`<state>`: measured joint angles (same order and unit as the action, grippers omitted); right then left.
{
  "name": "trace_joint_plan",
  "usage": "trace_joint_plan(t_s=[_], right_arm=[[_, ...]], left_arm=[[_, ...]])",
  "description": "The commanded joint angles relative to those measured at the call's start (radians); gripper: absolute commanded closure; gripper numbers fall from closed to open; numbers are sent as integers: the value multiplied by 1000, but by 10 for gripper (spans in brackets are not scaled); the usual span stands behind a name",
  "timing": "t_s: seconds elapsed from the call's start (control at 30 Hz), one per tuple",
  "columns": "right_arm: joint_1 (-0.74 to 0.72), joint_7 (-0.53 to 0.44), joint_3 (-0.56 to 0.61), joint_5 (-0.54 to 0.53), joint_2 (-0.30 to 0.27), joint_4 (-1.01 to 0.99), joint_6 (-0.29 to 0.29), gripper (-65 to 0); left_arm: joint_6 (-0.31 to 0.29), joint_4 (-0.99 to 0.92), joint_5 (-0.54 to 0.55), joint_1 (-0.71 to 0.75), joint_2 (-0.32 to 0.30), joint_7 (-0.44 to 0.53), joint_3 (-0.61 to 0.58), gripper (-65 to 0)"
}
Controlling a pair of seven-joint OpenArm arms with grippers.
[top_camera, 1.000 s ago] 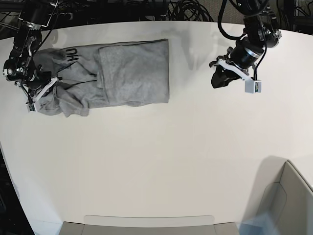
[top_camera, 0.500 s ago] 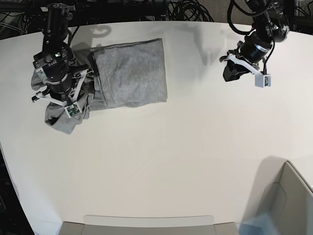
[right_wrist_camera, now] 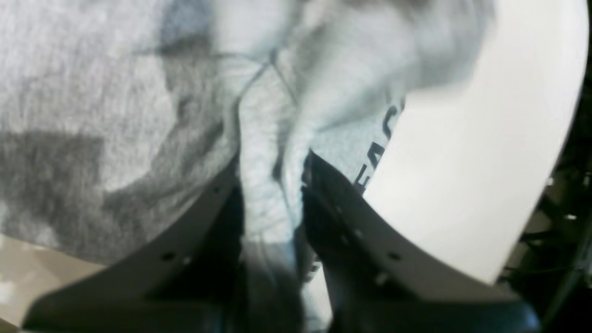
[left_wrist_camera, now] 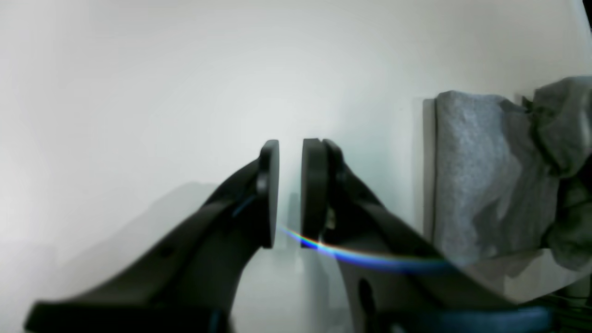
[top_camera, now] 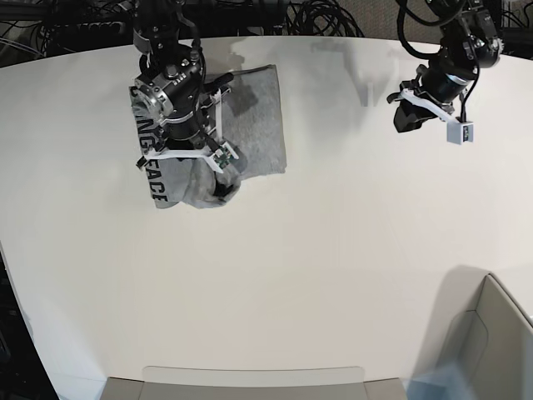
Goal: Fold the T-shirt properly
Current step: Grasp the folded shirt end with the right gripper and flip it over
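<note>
The heather-grey T-shirt (top_camera: 260, 117) lies partly folded at the table's far left. One flap is lifted, showing black block lettering (top_camera: 155, 179) along its left edge. My right gripper (top_camera: 220, 188) hangs over the shirt's near edge. In the right wrist view this gripper (right_wrist_camera: 272, 199) is shut on a bunched fold of the T-shirt (right_wrist_camera: 115, 115), with lettering (right_wrist_camera: 379, 155) just beside the fingers. My left gripper (top_camera: 406, 117) hovers over bare table at the far right, apart from the shirt. Its pads (left_wrist_camera: 269, 194) stand a narrow gap apart and hold nothing; the T-shirt (left_wrist_camera: 481, 180) shows beyond them.
The white table (top_camera: 291, 275) stretches toward the front. A grey bin (top_camera: 500, 333) stands at the front right corner and a flat grey tray edge (top_camera: 250, 379) runs along the front. Black cables and arm bases crowd the back edge.
My right arm has swung from the shirt's left end to the right, dragging the gripped fabric over the folded part and turning the lettering up. The left arm drew back slightly to the right.
</note>
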<state>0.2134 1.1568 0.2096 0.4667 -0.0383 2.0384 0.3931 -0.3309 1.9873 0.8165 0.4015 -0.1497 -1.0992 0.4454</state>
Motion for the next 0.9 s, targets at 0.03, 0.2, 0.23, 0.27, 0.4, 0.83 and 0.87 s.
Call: trace_joint_plan(t_s=[0.03, 0.2, 0.23, 0.27, 0.4, 0.83, 0.87], right_arm=[[-16, -19, 40, 10, 19, 17, -4, 0], [-24, -19, 110, 40, 53, 11, -4, 0], [-22, -19, 123, 47, 59, 11, -4, 0], [-22, -19, 138, 51, 62, 11, -4, 0], [-25, -16, 207, 85, 67, -64, -4, 0], [17, -21, 334, 112, 65, 25, -3, -229], [17, -21, 353, 112, 65, 26, -3, -229]], left_arm=[[-7, 16, 16, -2, -9, 12, 5, -82], [-7, 16, 16, -2, -9, 12, 5, -82], [-7, 14, 16, -2, -9, 12, 5, -82], [-7, 14, 16, -2, -8, 12, 5, -82], [-6, 14, 16, -3, -8, 12, 3, -82], [-6, 13, 14, -22, -8, 11, 5, -82], [-6, 11, 14, -26, -8, 9, 5, -82]])
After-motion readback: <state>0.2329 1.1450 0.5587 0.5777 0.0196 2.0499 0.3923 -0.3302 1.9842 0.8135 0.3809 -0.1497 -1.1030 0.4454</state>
